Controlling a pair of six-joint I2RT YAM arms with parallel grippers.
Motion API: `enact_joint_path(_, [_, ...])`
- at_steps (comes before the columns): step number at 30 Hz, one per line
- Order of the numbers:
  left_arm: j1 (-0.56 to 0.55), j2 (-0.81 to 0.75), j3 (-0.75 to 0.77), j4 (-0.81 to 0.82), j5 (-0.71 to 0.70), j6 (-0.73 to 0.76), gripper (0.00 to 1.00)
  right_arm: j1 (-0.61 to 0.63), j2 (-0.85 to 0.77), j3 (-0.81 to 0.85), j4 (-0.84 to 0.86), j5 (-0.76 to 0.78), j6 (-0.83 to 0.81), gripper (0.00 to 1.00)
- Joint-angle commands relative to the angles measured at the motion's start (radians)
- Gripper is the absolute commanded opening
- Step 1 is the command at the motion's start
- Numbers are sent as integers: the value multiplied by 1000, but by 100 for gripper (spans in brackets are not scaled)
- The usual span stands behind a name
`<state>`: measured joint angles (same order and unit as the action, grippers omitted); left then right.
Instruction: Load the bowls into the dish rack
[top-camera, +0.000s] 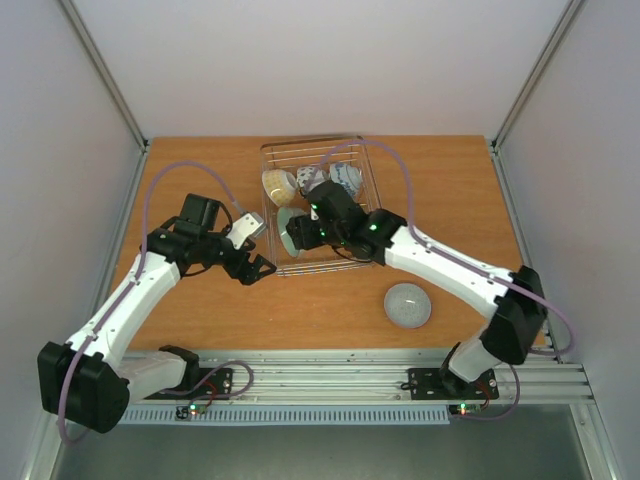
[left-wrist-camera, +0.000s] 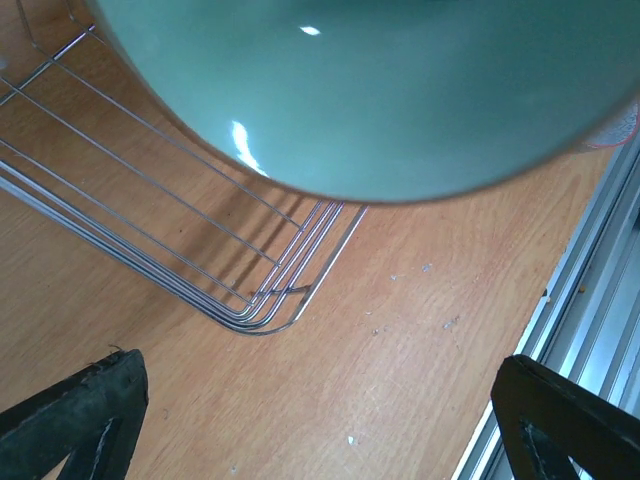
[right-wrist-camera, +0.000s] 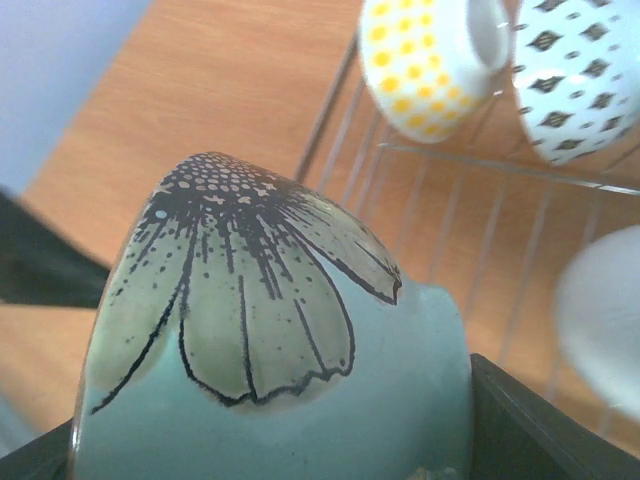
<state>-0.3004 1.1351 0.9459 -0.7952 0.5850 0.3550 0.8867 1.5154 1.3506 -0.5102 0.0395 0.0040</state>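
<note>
One green bowl (top-camera: 289, 232) over the rack (top-camera: 300, 153), clamped by the right gripper (top-camera: 303, 236); one grey bowl (top-camera: 407, 305) left out.

The right fingers (right-wrist-camera: 530, 425) pinch the green bowl tipped on its side, flower-painted base outward. That is likely so it can stand on edge like the yellow-dotted bowl (top-camera: 280, 186) and blue-patterned bowl (top-camera: 346, 178) leaning in the rack at upper middle of the top view (whether it already rests on the wires I cannot tell). The left gripper (top-camera: 258, 268) sits just left of the rack's near corner, jaws spread wide with nothing between them, close to the green bowl but gripping nothing. The grey bowl lies well apart, at lower right on the table (top-camera: 200, 160), probably next to load.
</note>
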Motion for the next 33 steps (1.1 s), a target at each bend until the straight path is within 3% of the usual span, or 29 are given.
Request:
enact_joint_path(1, [2, -22, -12, 49, -15, -5, 95, 6, 106, 120, -143, 237, -125, 1])
enact_joint_path(6, [3, -17, -15, 49, -5, -2, 95, 16, 216, 218, -215, 409, -173, 1])
enact_joint_path(23, [2, -18, -16, 48, -20, 1, 96, 67, 477, 423, -263, 670, -328, 1])
enact_joint_path(33, [4, -54, -15, 104, -260, -50, 95, 67, 562, 470, -311, 746, -339, 1])
